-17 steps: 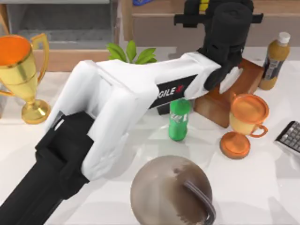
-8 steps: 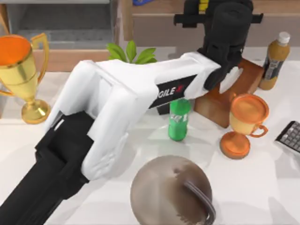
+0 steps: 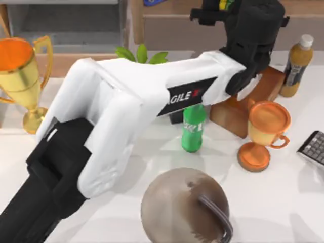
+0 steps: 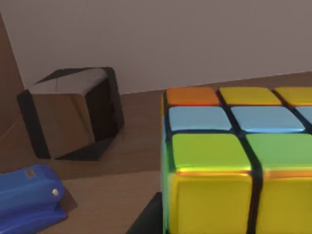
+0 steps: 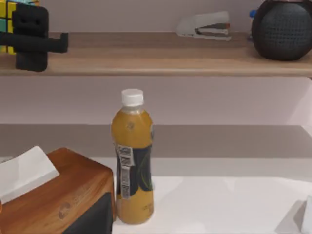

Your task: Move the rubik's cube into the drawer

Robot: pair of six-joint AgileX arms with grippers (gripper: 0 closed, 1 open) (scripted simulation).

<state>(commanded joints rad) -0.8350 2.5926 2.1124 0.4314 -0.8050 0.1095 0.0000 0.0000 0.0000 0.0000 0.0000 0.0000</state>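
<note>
- Well, the small cube of yellow, green, blue and orange tiles with dark grid lines [image 4: 234, 161] sits on the brown wooden shelf [image 5: 161, 58], at the upper edge of the top view, right of centre.
- My left arm's black tool [image 5: 30, 39] is up at that shelf, right against the cube. I cannot tell whether it is closed on the cube or merely standing around it.
- The wide drawer with grey inner walls and a light tan front panel [image 3: 86, 65] stands open in the upper left of the top view, well apart from the cube.
- I judge the cube to be light, rigid and hard plastic. It should not crush, and a short drop would hardly harm it.
- Its tiles look glossy, so I expect them to be a little slippery, and the layers could twist under a skewed squeeze.
- I would take it on two opposite flat faces, centred on the middle row, never across edges or corners.
- Beside it on the shelf are a mirror-faced cube with black edges [image 4: 68, 114] and a blue stapler [image 4: 29, 200], both apart from it, so a lift-out should go straight up.
- Writing: the white forearm [image 3: 152, 96] carries a black plate on which I read "GILE", its first letter hidden.
- The orange juice bottle with a white cap [image 5: 131, 156] on the worktop has a dark label with a barcode, too small to read.
</note>
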